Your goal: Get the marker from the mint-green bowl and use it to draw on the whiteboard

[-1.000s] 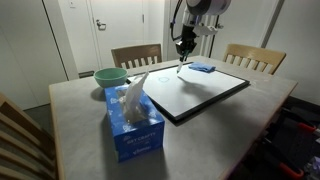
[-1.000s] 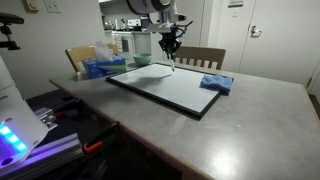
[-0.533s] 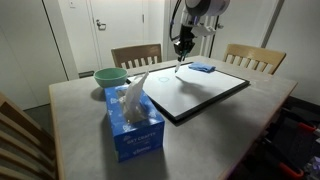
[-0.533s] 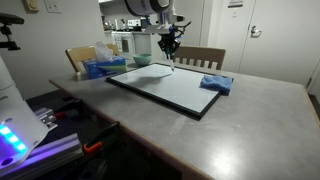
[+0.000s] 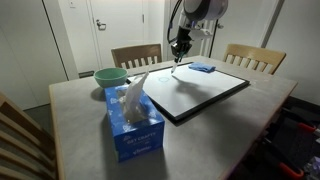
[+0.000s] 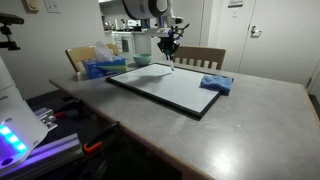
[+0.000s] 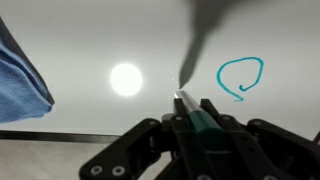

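Gripper [image 7: 190,120] clamped shut on the marker [image 7: 188,106], which sits between the fingers [image 7: 140,145] and projects beyond them, tip at or just above the whiteboard [image 7: 80,40], beside a teal loop [image 7: 241,78] drawn there.

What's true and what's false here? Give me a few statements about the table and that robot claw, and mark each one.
1. The gripper is shut on the marker. True.
2. The whiteboard is blank. False: the wrist view shows a teal loop drawn on it.
3. The blue cloth lies on a corner of the whiteboard. True.
4. The marker lies in the mint-green bowl. False: the gripper holds it above the whiteboard.
5. The blue tissue box stands on the whiteboard. False: it stands on the table beside the board.
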